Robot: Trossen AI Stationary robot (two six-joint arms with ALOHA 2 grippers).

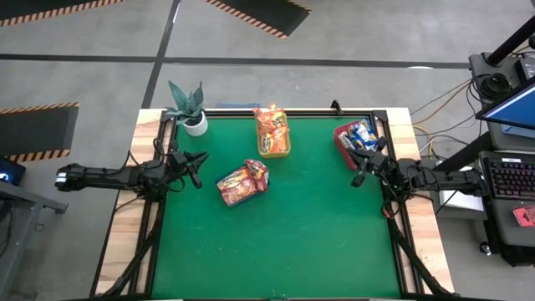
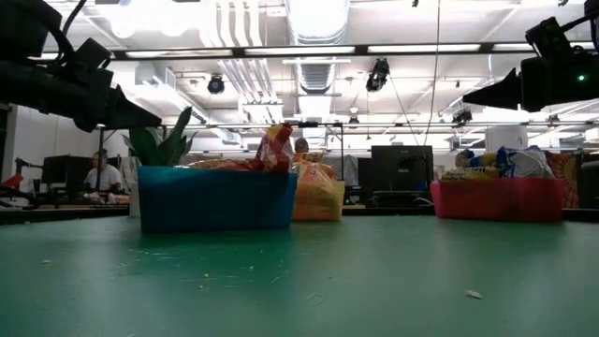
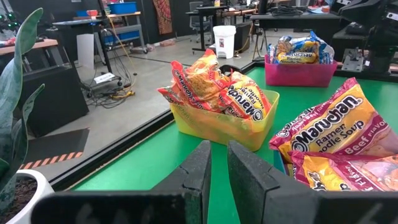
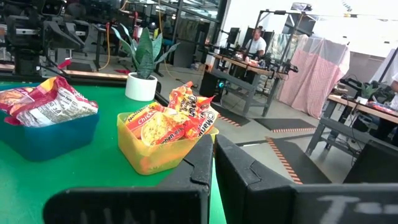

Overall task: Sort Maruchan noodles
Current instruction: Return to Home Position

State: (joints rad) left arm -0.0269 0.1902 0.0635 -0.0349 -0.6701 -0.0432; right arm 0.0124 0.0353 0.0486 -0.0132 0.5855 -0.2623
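**A:** Where do the Maruchan noodles (image 3: 336, 127) sit?

**B:** All that I can see are binned. Orange packs fill the yellow bin (image 3: 217, 127) at 12 o'clock on the counter (image 1: 276, 242). Red packs are heaped in the blue bin (image 2: 215, 198) just off centre, toward 10 o'clock. Blue-edged packs are in the red bin (image 2: 496, 198) at 2 o'clock. I can't spot a loose packet on the green surface.

**A:** So what's left is parking the arms?

**B:** That's my reading. The left claw (image 3: 219, 165) hangs at the 9 o'clock edge, its fingers pressed nearly together with nothing between them. The right claw (image 4: 211, 155) is at 3 o'clock, also closed and empty.

**A:** How would you do the retreat well?

**B:** Draw each arm straight back toward its own side, raised above bin height. The right claw is just beside the red bin, at its 6 o'clock side, and packs stick up above that rim. A low sweep could clip them.

**A:** And on the left?

**B:** The potted plant (image 1: 188, 104) stands at 11 o'clock, near that arm. I'd avoid swinging the arm toward 12 o'clock, since the leaves reach out over the corner.
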